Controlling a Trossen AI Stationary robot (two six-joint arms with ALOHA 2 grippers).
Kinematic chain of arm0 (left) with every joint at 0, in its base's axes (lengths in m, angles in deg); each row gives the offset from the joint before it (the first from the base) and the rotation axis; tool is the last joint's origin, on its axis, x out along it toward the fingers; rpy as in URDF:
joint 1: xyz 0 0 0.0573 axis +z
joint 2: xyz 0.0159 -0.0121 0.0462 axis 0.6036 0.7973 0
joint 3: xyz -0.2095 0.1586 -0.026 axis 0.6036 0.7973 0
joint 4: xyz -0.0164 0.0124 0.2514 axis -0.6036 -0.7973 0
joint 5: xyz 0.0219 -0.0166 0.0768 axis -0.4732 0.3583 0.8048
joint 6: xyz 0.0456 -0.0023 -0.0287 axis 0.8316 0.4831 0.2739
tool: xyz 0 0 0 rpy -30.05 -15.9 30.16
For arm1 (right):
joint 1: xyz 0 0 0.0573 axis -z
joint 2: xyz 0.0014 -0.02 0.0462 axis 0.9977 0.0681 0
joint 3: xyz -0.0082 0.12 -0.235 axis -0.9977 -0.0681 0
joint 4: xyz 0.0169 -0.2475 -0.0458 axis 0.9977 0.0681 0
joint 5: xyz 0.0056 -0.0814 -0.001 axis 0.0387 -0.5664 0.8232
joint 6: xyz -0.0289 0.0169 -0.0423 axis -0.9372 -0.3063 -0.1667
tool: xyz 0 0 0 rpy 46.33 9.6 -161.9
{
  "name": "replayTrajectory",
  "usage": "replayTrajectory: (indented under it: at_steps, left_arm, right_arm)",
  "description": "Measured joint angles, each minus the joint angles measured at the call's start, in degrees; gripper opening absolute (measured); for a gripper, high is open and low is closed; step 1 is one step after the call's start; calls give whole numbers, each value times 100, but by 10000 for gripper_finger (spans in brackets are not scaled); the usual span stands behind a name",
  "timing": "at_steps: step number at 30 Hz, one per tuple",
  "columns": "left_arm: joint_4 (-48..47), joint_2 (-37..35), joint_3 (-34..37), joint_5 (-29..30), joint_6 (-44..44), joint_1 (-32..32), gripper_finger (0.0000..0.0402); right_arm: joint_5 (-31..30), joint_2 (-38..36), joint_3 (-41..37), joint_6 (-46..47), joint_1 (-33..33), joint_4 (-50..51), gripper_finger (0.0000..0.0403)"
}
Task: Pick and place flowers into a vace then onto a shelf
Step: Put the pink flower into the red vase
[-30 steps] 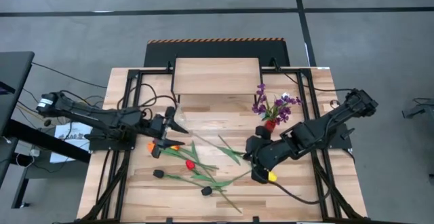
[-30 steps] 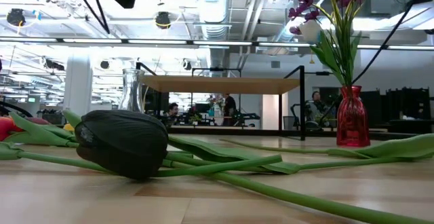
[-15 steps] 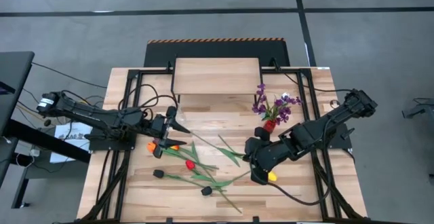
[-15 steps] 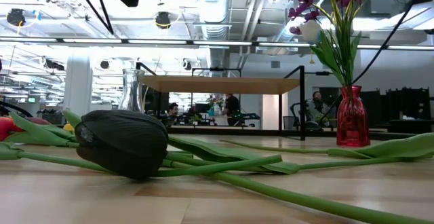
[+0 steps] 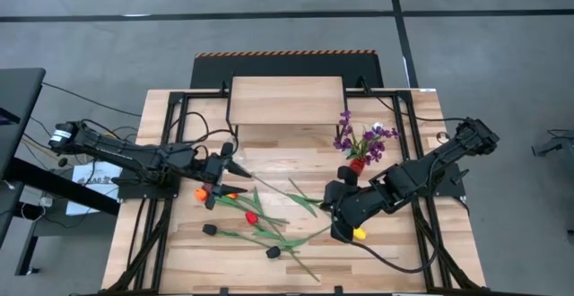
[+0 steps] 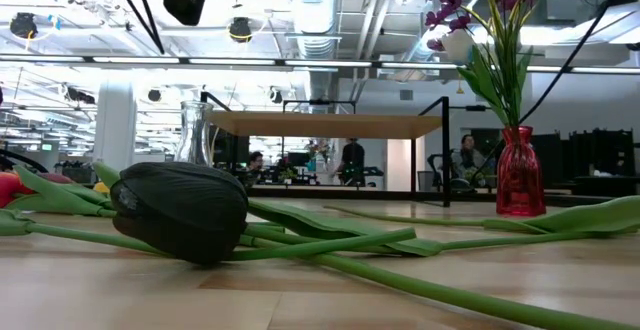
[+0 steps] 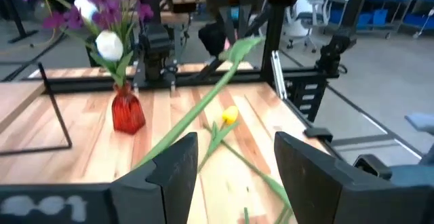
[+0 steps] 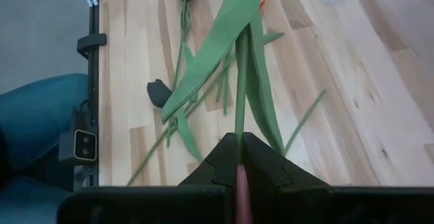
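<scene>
Both grippers barely moved; right gripper [image 5: 345,231] stays clamped on stem [image 8: 241,81].

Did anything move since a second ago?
Only a little: the left pincer, open, moved slightly down. The right pincer stayed shut on the pink flower. The flowers on the table and the red vase stayed put.

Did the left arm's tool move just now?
Yes. The left tool moved down a bit.
</scene>
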State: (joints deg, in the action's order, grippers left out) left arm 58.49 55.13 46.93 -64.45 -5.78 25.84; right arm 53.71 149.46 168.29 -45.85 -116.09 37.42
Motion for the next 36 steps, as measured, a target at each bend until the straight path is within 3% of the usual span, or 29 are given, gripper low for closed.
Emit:
replayTrajectory:
  at_steps: [17, 21, 28, 36]
  left_arm:
    - [-638, 2, 0, 1341, 504, 2, 185]
    - [-641, 2, 0, 1287, 628, 1, 185]
    - [-285, 0, 0, 702, 786, 0, 185]
    - [48, 0, -2, 551, 1007, -2, 185]
  right_arm:
    - [-17, 0, 0, 15, -41, -34, 8]
    - [49, 0, 0, 18, -78, -31, 8]
    - [245, 0, 0, 61, -76, -28, 8]
    - [285, 0, 0, 70, -111, -26, 8]
